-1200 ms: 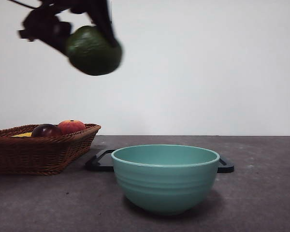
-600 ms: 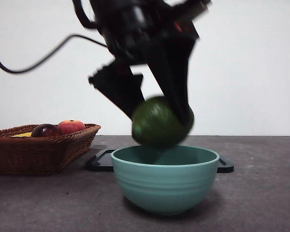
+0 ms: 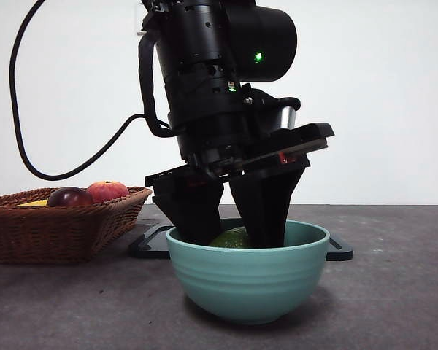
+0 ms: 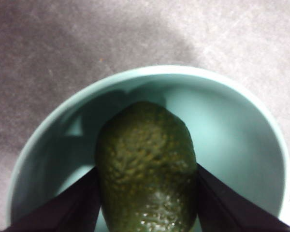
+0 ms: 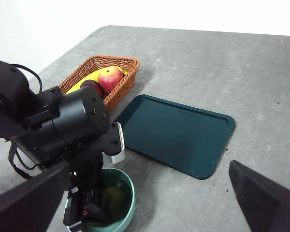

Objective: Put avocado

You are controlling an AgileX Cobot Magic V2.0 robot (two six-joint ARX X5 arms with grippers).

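Note:
The avocado [image 4: 145,166] is dull olive-green and bumpy. My left gripper [image 3: 233,233] is shut on it and holds it down inside the teal bowl [image 3: 248,273]; only the fruit's top [image 3: 232,238] shows over the rim in the front view. In the left wrist view both jaws press its sides, with the bowl's wall [image 4: 232,130] around it. The right wrist view shows the left arm over the bowl [image 5: 128,193], with the avocado [image 5: 113,198] inside. My right gripper [image 5: 150,205] is open, high above the table.
A wicker basket [image 3: 58,226] at the left holds a dark maroon fruit [image 3: 69,197], a red-orange fruit [image 3: 108,191] and a banana [image 5: 87,83]. A dark teal tray [image 5: 176,133] lies flat behind the bowl.
My left gripper has carried the avocado from high at the left across to the right and down into the bowl. The basket and bowl have not moved.

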